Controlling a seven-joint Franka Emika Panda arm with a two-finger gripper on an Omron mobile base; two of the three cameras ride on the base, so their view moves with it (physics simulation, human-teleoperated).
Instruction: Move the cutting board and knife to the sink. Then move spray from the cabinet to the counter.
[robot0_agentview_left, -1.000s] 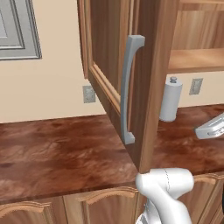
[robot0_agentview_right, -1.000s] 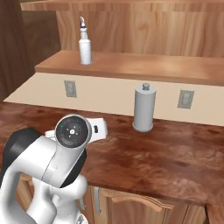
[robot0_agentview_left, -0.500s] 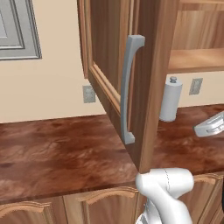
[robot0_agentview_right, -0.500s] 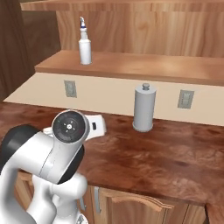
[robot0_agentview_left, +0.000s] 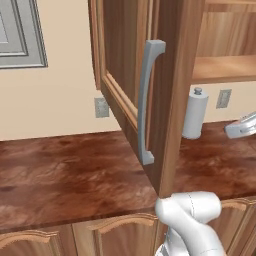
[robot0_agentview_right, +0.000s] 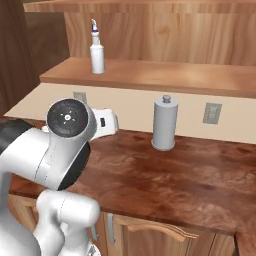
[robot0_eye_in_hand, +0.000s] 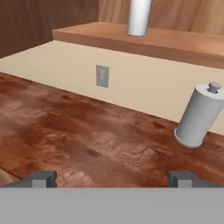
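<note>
Open cabinet above the reddish bench (robot0_agentview_right: 180, 175).
Spray (robot0_agentview_right: 96, 51) stands on the cabinet shelf (robot0_agentview_right: 165, 76), up and left of the paper-towel roll (robot0_agentview_right: 164, 123); the hand (robot0_eye_in_hand: 111, 178) hovers over the bench, fingers spread, empty.

Counter (robot0_agentview_right: 165, 175) mottled reddish-brown; spray (robot0_agentview_right: 96, 53) white; paper-towel roll (robot0_agentview_right: 164, 123) pale grey; wall (robot0_agentview_left: 55, 105) cream.
</note>
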